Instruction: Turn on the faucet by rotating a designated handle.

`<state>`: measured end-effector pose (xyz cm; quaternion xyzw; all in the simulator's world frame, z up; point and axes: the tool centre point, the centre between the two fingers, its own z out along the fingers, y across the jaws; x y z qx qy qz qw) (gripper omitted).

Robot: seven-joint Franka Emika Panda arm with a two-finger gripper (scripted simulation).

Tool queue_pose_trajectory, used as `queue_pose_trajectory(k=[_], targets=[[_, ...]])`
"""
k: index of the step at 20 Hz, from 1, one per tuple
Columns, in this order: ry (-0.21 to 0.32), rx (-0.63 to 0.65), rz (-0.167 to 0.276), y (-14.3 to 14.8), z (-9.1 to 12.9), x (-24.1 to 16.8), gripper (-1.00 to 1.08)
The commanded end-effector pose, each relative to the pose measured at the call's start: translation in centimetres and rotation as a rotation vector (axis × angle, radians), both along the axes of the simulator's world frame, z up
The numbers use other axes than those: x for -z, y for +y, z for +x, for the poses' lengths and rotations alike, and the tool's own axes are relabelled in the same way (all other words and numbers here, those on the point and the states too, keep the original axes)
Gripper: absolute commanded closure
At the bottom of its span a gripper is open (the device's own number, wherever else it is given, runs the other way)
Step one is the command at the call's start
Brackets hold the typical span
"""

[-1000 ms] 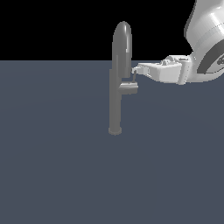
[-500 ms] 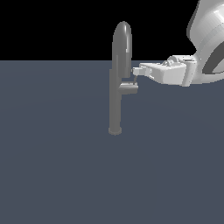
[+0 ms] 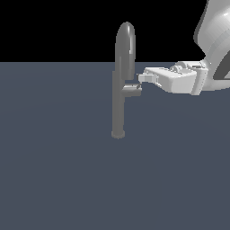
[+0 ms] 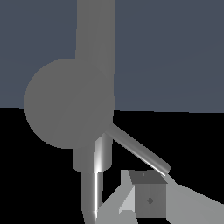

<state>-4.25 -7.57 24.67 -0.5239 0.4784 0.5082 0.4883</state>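
In the exterior view, the faucet [image 3: 120,85] is standing upright on the dark grey floor [image 3: 58,179], near the centre, its arched top rising against the black background. The handle [image 3: 132,90] is jutting from the column toward the exterior view's right. The gripper [image 3: 144,78] is reaching in horizontally from that side, its fingertips sitting just above the stub's end. In the wrist view, one finger [image 4: 148,199] is lying close beside the thin lever [image 4: 140,151]; whether the claw is clenched or released, I cannot tell.

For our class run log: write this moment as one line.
phase: pushing handle round | tool: beside handle | faucet: upright | grasp: none seen
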Motion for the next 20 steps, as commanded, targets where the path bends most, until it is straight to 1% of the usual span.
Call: queue_pose_trajectory(k=[1,4,5,6,13,14,15,20], targets=[[0.019,0.000,0.003,-0.1,-1.0,1.7,1.08],[0.026,0.000,0.005,-0.2,-2.0,3.3,1.08],[0.026,0.000,0.005,-0.2,-2.0,3.3,1.08],[-0.006,-0.003,0.001,-0.1,-1.1,1.5,1.08],[0.025,-0.001,0.005,-0.1,-2.0,6.3,1.08],[0.025,-0.001,0.005,-0.1,-2.0,6.3,1.08],[-0.013,-0.006,0.005,-0.1,-1.3,3.9,1.08],[0.007,-0.004,0.005,-0.1,-0.9,6.6,1.08]])
